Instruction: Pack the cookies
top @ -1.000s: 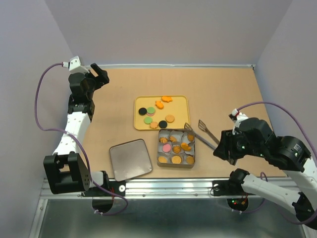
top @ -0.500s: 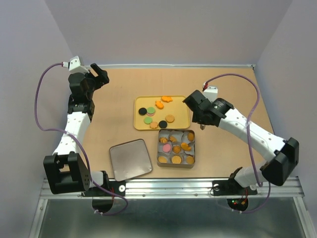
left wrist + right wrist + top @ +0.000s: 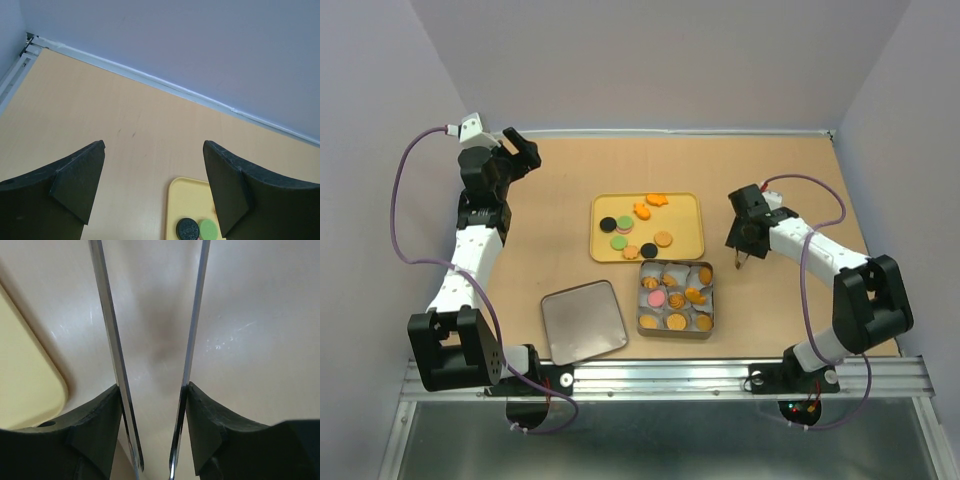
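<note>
We are looking down at a brown table (image 3: 770,170). The cookies (image 3: 625,232) are lying in two places. Some are sitting on a yellow tray (image 3: 692,200) in the middle of the table. There we are seeing two black ones, some green ones, a pink one, two tan ones and two orange star shapes at the far side. The others are sitting in a square tin (image 3: 675,333) just in front of the tray, on the near side. In the tin we are seeing mostly tan ones, with a pink one among them. A flat grey lid (image 3: 583,320) is lying to the left of the tin, close by but not touching it.

The right gripper (image 3: 152,395) is pointing down at the table, just to the right of the tray and the tin. It is squeezing a pair of metal tongs (image 3: 107,330) between its fingers. The two thin arms of the tongs are standing a little apart. They are hanging over bare table, with a round corner of the tray off to one side. We cannot tell if the tips are touching the table.

The left gripper (image 3: 154,147) is hanging at the far left of the table, well apart from the tray. Its fingers are spread wide. Through its own camera we are seeing one black cookie and one green cookie on a corner of the tray.
</note>
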`<state>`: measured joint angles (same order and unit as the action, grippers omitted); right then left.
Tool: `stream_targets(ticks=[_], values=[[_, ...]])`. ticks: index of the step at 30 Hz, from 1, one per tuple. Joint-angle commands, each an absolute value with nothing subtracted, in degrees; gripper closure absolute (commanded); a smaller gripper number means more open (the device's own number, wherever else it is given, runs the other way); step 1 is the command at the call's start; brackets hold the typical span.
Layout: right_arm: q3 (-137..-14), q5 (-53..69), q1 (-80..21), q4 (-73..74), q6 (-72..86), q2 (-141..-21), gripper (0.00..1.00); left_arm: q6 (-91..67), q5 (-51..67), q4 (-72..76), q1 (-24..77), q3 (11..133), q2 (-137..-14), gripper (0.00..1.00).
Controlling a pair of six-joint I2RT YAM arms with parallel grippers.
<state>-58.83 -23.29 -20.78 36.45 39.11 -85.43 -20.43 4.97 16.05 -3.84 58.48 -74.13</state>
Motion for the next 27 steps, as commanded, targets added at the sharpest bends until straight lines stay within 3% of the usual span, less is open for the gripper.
stream_targets(ticks=[1, 2, 5, 10, 12, 17, 20, 27], values=[[-53.46, -18.72, -21.18, 26.99, 38.94, -86.39, 0.4, -20.39, 5.45, 18.46, -3.69, 57.48, -73.48, 0.1], [-52.92, -18.63, -21.18, 26.63, 39.02, -86.57, 0.31, -20.3, 5.54, 18.54, -3.6, 57.48, -73.56, 0.1], [-51.34, -18.81, -21.18, 26.19, 39.29, -86.92, 0.21, -20.57, 5.28, 18.28, -3.34, 57.74, -74.0, 0.1], [-50.1, -19.51, -21.09, 26.1, 39.29, -86.05, 0.13, -21.97, 5.45, 16.35, -3.08, 59.15, -73.92, 0.1], [-50.27, -19.6, -21.09, 26.19, 39.37, -85.61, 0.0, -22.41, 5.8, 14.42, -2.99, 59.76, -73.22, 0.1], [-52.55, -21.09, -21.09, 28.47, 38.94, -80.27, 0.0, -24.77, 5.1, 6.1, -2.73, 59.33, -68.74, 0.1], [-56.24, -22.23, -21.09, 33.03, 38.06, -75.17, 0.0, -25.75, 2.74, -4.78, -0.19, 60.81, -69.08, 0.16], [-62.22, -20.75, -21.09, 38.14, 36.91, -63.13, 0.0, -34.35, -9.65, -17.65, 21.51, 56.26, -69.7, 0.2]])
